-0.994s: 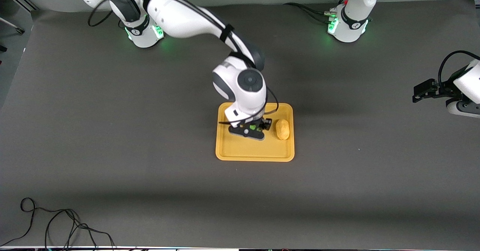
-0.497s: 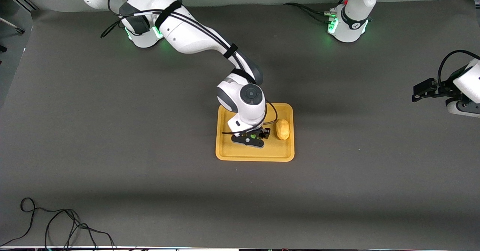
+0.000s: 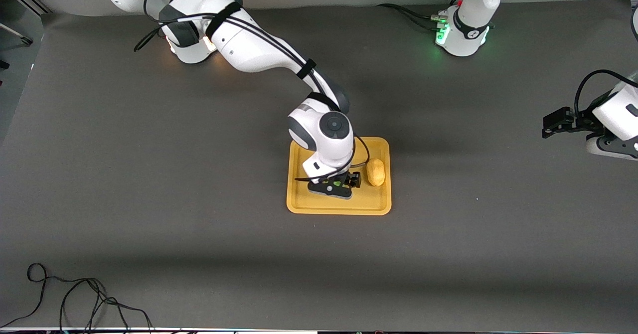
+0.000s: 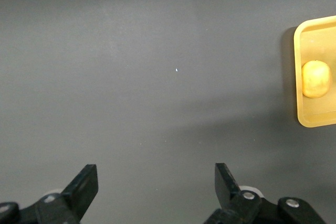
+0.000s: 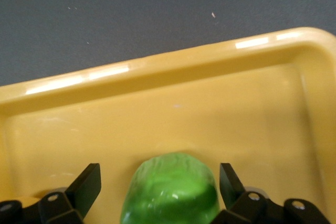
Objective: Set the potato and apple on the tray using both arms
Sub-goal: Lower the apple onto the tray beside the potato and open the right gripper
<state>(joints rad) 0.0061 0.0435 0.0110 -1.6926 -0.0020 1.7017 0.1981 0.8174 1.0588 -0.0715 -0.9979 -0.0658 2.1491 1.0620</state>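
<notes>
Orange-yellow plastic marks the one tray [image 3: 339,205], lying near the middle of the dark grey table [image 3: 199,234]. Counted out, the task's things come to one tray, one potato [image 3: 376,172], one apple [image 5: 170,190] and two arms, each with one gripper. Nearest the front camera among them is the tray's bare lower rim; a little farther up, inside the tray, the right gripper [image 3: 335,184] is down low over the tray floor, reaching in from the right arm [image 3: 259,55]. In the right wrist view the green apple sits between the two black fingers [image 5: 84,187], which are spread wide with a gap showing on either side of it, so the fingers are parted and not clamped on the fruit; the apple appears to be down on the tray floor. Just beside the right gripper, toward the left arm's end of the tray, the tan potato lies on the tray floor, apart from the gripper. The left gripper [image 4: 152,187] waits well away over bare table at the left arm's end, its fingers wide apart and holding nothing, with the tray's edge and the potato visible off in its wrist view.
</notes>
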